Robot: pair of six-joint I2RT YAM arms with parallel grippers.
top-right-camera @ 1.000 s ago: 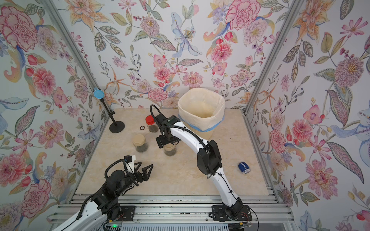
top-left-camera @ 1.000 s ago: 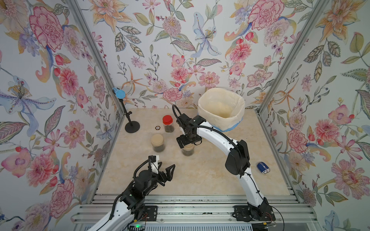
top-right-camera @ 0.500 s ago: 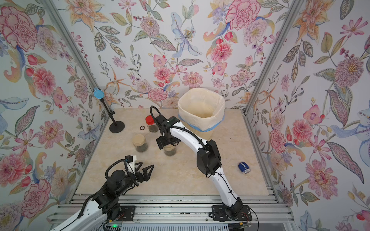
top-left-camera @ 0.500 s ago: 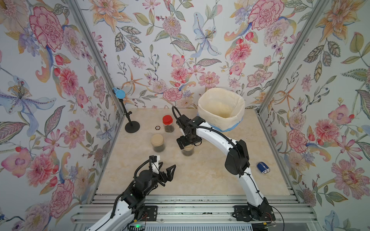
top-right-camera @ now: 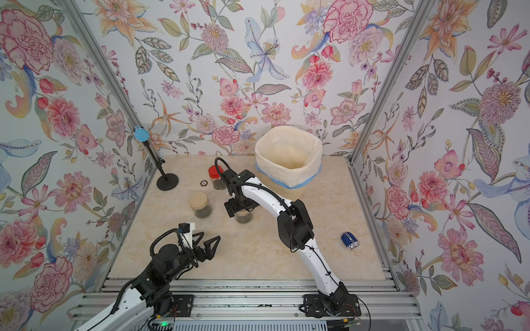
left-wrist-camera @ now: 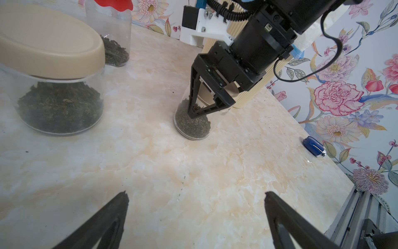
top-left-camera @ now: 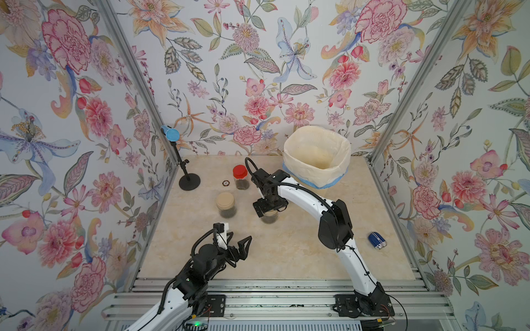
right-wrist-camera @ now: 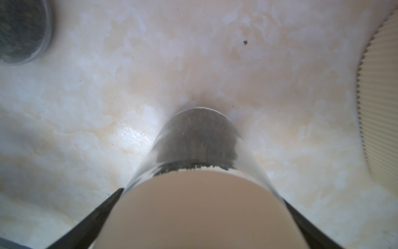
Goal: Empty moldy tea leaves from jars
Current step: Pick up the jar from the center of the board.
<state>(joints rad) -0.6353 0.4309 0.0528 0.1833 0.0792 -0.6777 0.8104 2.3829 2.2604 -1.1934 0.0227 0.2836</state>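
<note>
Floral-papered booth, marble table (top-left-camera: 286,252): near front edge, L gripper (left-wrist-camera: 196,194) hovers w/ fingers spread wide, empty. Mid-table, R gripper (top-left-camera: 269,206) straddles beige-lidded jar (top-left-camera: 269,219), fingers wide either side of lid; tea leaves (left-wrist-camera: 191,124) inside. Toward left edge, a second lidded jar (top-left-camera: 226,205); red-capped jar (top-left-camera: 241,177) behind; lined bin (top-left-camera: 312,174) at back edge.

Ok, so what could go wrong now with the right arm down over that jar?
The right arm's jaws straddle the jar wide open; closing on its smooth, wide body, they might slip or tip it.
Its beige lid is still on, so carrying it to the bin now would empty nothing.
The other beige-lidded jar stands near; a swing could knock it.
</note>
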